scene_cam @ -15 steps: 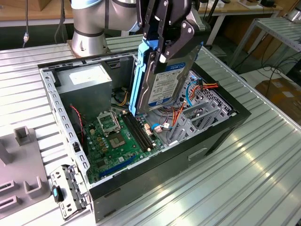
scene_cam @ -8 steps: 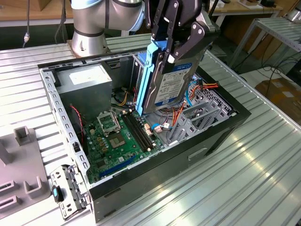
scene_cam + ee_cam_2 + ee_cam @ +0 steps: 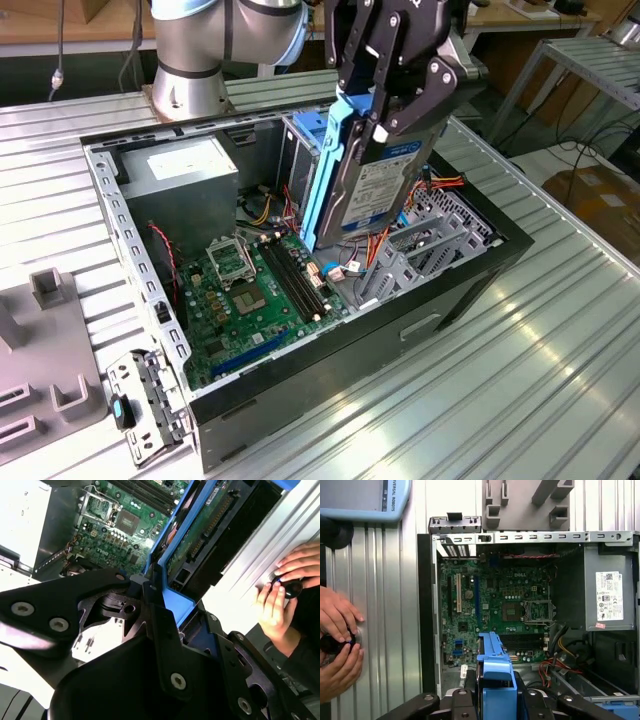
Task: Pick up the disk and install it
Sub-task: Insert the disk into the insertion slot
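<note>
My gripper [image 3: 385, 108] is shut on the disk [image 3: 384, 188], a silver-grey drive with a white and blue label and blue rails. I hold it on edge, tilted, over the open computer case [image 3: 350, 350]. Its lower end hangs just above the cables between the memory slots and the metal drive cage [image 3: 430, 245]. Both wrist views show the black fingers [image 3: 465, 702] clamped on the blue rail [image 3: 495, 672], with the green motherboard [image 3: 495, 607] beyond. The second wrist view shows the disk's underside circuit board [image 3: 202, 527] between the blue rails.
A grey power supply box [image 3: 185, 170] with a white sticker fills the case's far corner. A metal bracket with a blue latch [image 3: 140, 410] and a grey fixture [image 3: 40, 350] lie at the exterior view's left. A person's hands [image 3: 337, 630] rest on the ribbed table beside the case.
</note>
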Controlling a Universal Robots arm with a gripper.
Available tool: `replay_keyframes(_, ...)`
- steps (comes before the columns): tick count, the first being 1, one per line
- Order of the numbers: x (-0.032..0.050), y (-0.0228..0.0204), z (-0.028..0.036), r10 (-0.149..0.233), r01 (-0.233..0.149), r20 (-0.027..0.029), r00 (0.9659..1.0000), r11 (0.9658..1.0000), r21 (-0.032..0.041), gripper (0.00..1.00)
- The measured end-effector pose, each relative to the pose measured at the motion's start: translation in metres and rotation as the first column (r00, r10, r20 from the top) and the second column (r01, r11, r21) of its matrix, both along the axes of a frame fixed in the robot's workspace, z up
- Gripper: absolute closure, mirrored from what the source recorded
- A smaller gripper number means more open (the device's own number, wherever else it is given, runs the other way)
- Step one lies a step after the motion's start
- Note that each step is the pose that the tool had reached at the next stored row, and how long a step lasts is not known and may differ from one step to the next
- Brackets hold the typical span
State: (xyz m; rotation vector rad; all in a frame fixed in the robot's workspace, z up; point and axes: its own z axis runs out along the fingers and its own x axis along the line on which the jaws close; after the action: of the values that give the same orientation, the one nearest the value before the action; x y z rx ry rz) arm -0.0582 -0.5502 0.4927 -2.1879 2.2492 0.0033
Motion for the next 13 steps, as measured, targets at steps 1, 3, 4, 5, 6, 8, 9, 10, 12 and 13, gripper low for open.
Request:
replay_keyframes(1,0.0022,-0.0003,-0.0005,0.0,0.0,-0.0001,1.0,1.0,-0.0001,0.63)
replay_keyframes(3,0.0078,-0.0008,-0.0014,0.0,0.0,0.0,1.0,1.0,-0.0002,0.63)
replay_keyframes(4,0.0109,-0.0011,-0.0018,0.0,0.0,0.0,1.0,1.0,-0.0002,0.63)
replay_keyframes(5,0.0149,-0.0013,-0.0023,0.0,0.0,0.0,1.0,1.0,-0.0002,0.63)
replay_keyframes(6,0.0184,-0.0015,-0.0026,0.0,0.0,0.0,1.0,1.0,-0.0003,0.63)
replay_keyframes(8,0.029,-0.002,-0.0037,0.0,0.0,-0.0001,1.0,1.0,-0.0003,0.63)
replay_keyframes(9,0.0327,-0.002,-0.004,0.0,0.0,-0.0001,1.0,1.0,-0.0003,0.63)
replay_keyframes(10,0.038,-0.0021,-0.0044,0.0,0.0,-0.0001,1.0,1.0,-0.0004,0.63)
replay_keyframes(12,0.0478,-0.0023,-0.0054,0.0,0.0,-0.0001,1.0,1.0,-0.0002,0.63)
replay_keyframes(13,0.0513,-0.0023,-0.0057,0.0,0.0,0.0,1.0,1.0,-0.0002,0.63)
